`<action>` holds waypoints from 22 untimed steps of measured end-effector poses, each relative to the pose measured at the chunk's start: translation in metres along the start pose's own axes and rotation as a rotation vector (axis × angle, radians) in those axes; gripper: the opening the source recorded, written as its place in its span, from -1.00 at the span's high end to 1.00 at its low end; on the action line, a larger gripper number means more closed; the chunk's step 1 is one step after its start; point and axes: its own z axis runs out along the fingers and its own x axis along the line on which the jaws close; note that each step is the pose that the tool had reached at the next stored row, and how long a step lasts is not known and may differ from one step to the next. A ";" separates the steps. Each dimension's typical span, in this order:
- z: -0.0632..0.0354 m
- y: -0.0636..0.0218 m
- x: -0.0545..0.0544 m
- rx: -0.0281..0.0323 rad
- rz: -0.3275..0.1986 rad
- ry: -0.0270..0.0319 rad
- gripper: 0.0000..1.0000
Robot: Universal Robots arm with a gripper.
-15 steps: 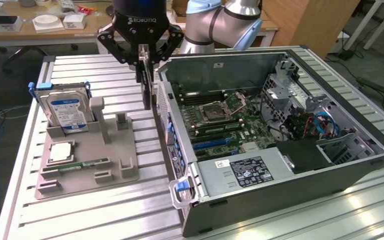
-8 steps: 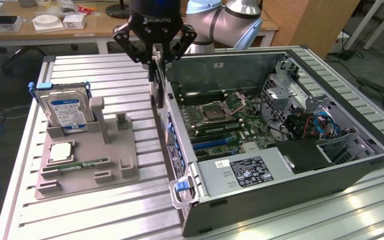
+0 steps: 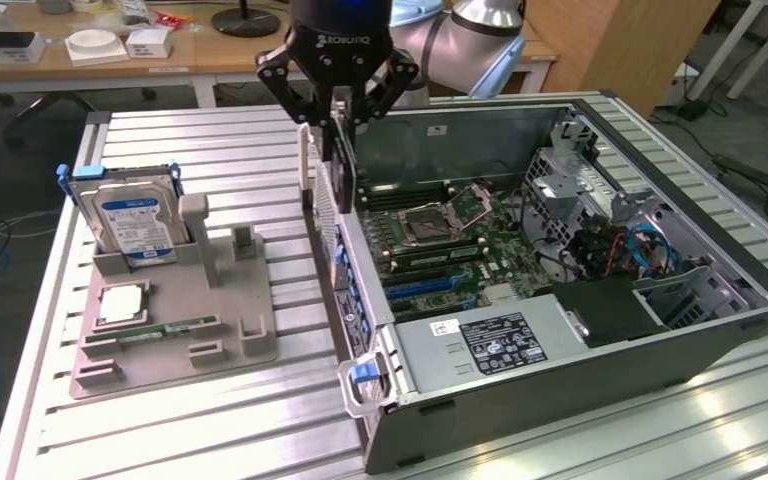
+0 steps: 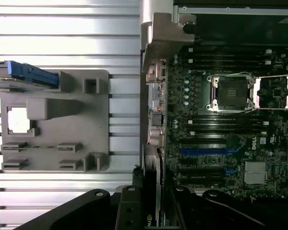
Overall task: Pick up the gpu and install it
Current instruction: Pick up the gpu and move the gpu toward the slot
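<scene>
I've got the pincer [image 3: 337,118] clenched on the gpu [image 3: 345,165], and the card hangs edge-down from it. It's in the air above the open computer case [image 3: 598,370], right over the case's rear wall and the edge of the motherboard [image 3: 491,250], not seated in anything. In the wrist view I see the gpu [image 4: 151,184] edge-on between the fingers [image 4: 129,208], and beyond it the board's blue slots [image 4: 206,151] and the cpu socket [image 4: 233,93]. On the desk [image 3: 197,140] beside the case, the grey holder [image 3: 244,290] carries the hard drive [image 3: 137,220].
</scene>
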 end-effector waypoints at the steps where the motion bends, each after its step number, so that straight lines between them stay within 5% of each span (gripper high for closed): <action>1: 0.0000 0.0000 -0.003 0.0000 0.000 -0.0001 0.47; 22: 0.0005 0.0011 -0.062 0.0000 0.000 -0.0001 0.47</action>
